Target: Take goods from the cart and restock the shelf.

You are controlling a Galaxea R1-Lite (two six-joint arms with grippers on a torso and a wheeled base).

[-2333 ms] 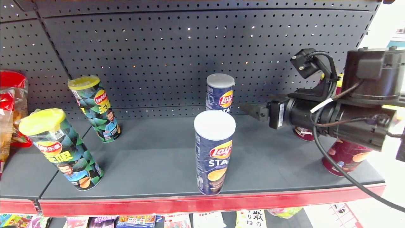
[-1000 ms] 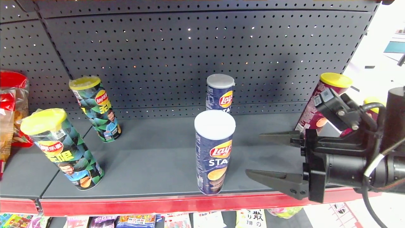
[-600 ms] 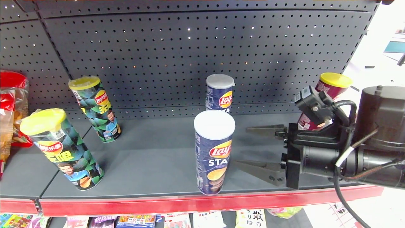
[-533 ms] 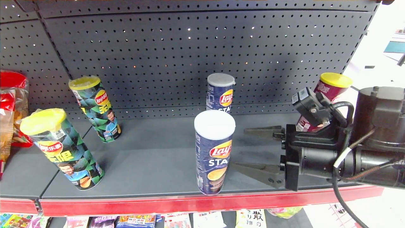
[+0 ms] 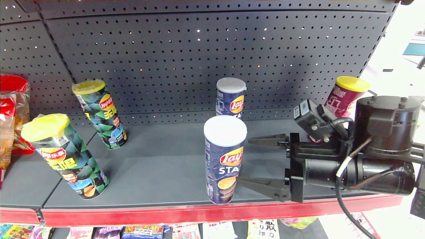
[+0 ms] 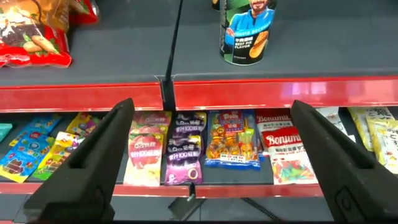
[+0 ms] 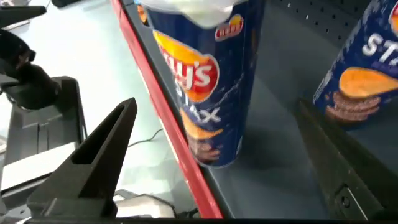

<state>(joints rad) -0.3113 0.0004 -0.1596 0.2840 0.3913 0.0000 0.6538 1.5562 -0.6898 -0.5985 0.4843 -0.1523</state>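
Shelf work: holding the right gripper (image 5: 262,164) just right of the near blue can (image 5: 225,159), spread wide, likely for straddling its width. Standing that can upright at the near edge of the shelf (image 5: 159,166), fronting the far can (image 5: 230,98). Hanging the left gripper (image 6: 211,104) low, also spread, empty.

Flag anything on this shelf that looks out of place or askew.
The front blue can stands right at the shelf's red front edge, where a nudge could tip it off. The right hand, open, is beside it. Nothing looks spilled or dented.
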